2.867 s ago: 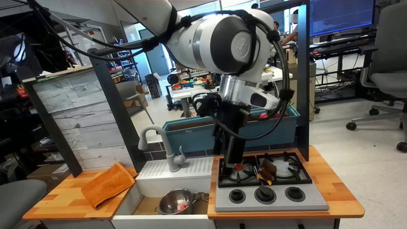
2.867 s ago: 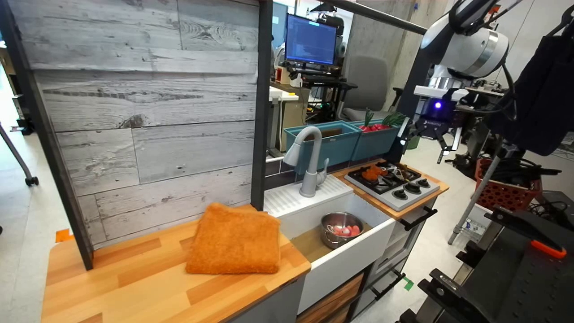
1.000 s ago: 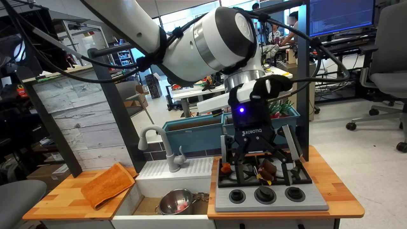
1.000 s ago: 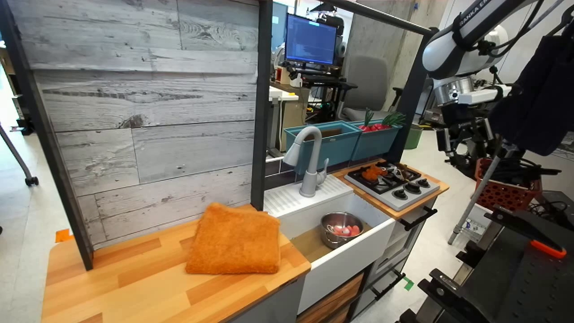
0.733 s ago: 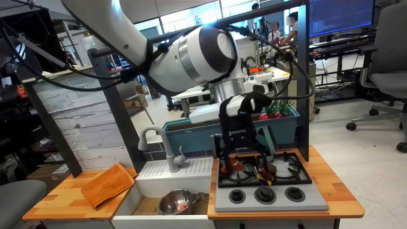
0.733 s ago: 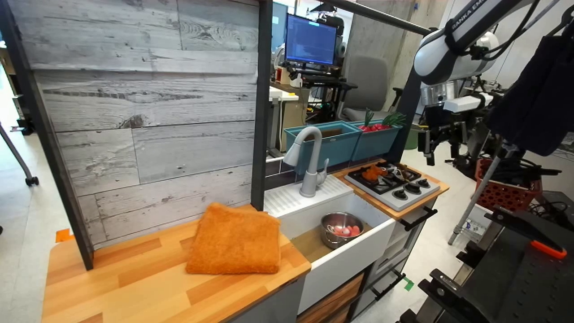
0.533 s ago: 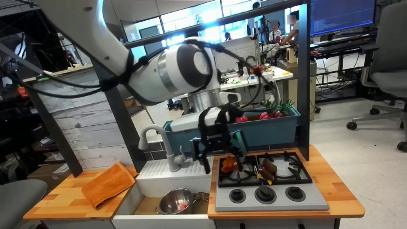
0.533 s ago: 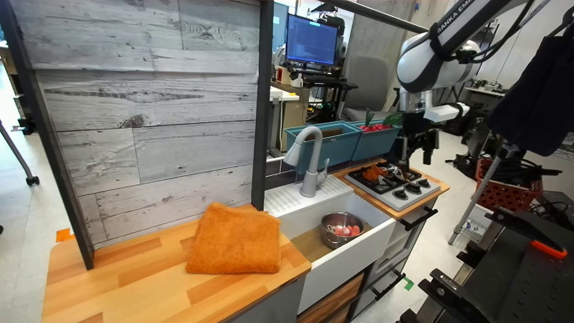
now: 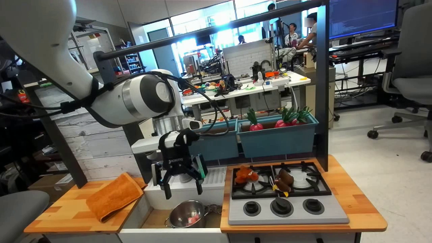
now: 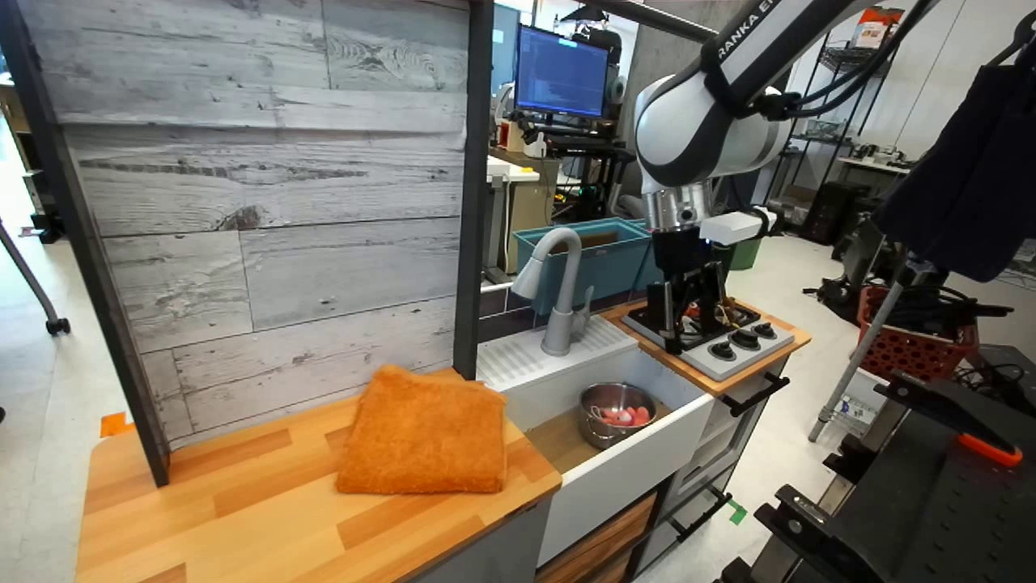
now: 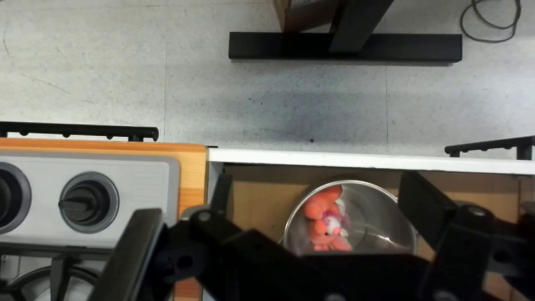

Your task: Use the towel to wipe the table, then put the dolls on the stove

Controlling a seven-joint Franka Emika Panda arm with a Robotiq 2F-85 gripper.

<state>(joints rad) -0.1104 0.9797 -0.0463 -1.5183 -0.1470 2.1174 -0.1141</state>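
1. Nearest in an exterior view, the folded orange rectangular cloth towel (image 10: 425, 437), fuzzy and slightly rumpled, lies on the light-brown wooden tabletop (image 10: 243, 518), a smooth slab of paler and darker blocks. It looks set aside, so the wiping may be finished; nothing shown proves it.
2. Beyond it, inside the white box-shaped sink (image 10: 623, 482), stands a round, shiny metal pot (image 11: 376, 221). The soft coral-pink plush doll (image 11: 326, 225) in it, white-muzzled, seems to be what is left to transfer. Whether another lies with it, I cannot tell.
3. The black, hard-edged claw (image 9: 183, 191) hangs above the sink, apart from the pot, its jaws spread wide and nothing between them.
4. Farther along, the flat silver-grey stove (image 9: 263, 217) with round black knobs (image 9: 281, 206) already bears two: a fluffy orange plush doll (image 9: 243, 175) and a rounded brown plush doll (image 9: 285, 179). The doll step looks well advanced.
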